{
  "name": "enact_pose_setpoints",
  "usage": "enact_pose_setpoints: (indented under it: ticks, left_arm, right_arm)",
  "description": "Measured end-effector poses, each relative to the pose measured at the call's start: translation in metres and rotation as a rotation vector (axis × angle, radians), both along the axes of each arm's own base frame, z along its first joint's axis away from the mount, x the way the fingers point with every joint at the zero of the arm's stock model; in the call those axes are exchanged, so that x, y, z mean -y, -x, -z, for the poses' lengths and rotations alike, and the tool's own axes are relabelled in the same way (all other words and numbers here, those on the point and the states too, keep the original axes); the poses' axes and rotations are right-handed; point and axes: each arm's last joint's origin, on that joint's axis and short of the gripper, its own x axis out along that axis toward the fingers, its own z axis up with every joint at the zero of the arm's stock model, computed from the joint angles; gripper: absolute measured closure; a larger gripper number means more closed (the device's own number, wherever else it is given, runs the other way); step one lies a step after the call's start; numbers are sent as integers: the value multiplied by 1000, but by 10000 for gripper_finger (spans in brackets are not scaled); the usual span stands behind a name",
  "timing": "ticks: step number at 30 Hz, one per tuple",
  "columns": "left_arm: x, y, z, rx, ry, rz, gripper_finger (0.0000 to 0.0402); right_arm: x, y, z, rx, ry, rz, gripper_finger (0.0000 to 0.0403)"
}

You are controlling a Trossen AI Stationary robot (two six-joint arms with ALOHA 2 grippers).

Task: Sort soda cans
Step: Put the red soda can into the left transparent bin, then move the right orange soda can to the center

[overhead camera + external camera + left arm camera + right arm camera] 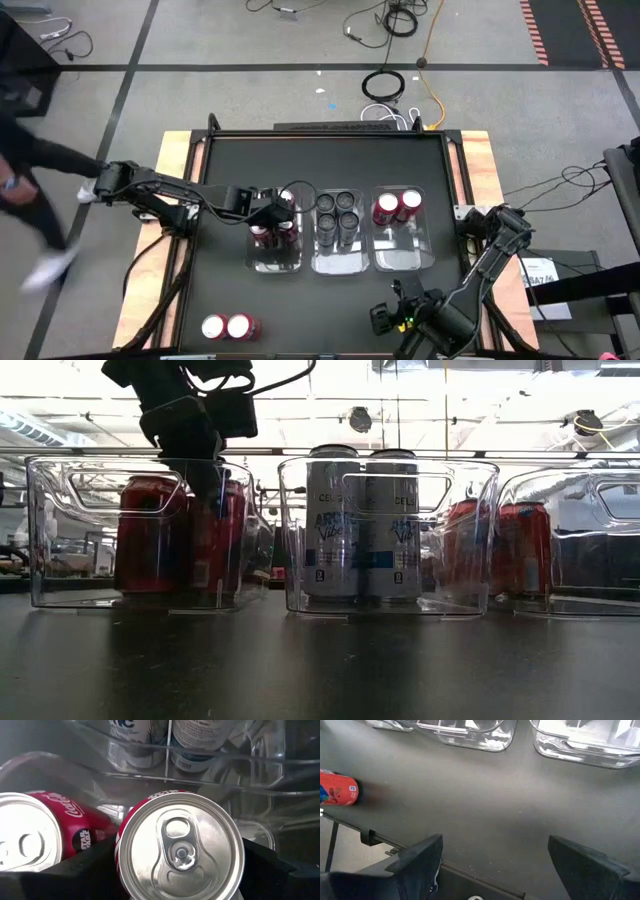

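Note:
My left gripper [272, 212] reaches down into the left clear bin [275, 268] and is shut on a red soda can [180, 852] with a silver top. Another red can [30, 840] stands close beside it in that bin. The middle bin [340, 268] holds several white and blue cans [338, 212], standing upright. Two red cans [397, 207] stand in the right bin [402, 262]. Two more red cans [227, 327] stand on the table near its near-left corner. My right gripper [492, 865] is open and hovers over the table's near edge, right of centre. My left gripper pinches the red can between its two fingers [85, 870], one on each side of the can's upper wall [125, 820], just below the top rim. It comes from above, pointing down. The can is upright inside the left bin [222, 540]; whether its base rests on the bin floor I cannot tell.
The three clear bins stand side by side across the middle of the black table [330, 160]. Bare table lies in front of them [485, 795] and behind them. One of the loose red cans [337, 795] shows off to the side of my right gripper.

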Motion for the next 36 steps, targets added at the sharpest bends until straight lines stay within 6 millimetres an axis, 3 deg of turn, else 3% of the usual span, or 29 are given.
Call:
enact_pose_setpoints:
  ticks: [9,17,22,29,36]
  left_arm:
    - [1,0,0,-6,57,5,73]
    - [3,0,0,-6,78,20,10]
    - [3,-1,-6,-18,95,-4,14]
    - [3,-8,-47,41,101,-5,15]
    - [16,8,-101,173,189,-49,15]
  right_arm:
    - [0,0,0,-2,4,-10,48]
    - [0,0,0,-4,8,-20,48]
    - [0,0,0,-7,13,-35,48]
    - [0,0,0,-12,26,-68,48]
    - [0,0,0,-22,51,-133,48]
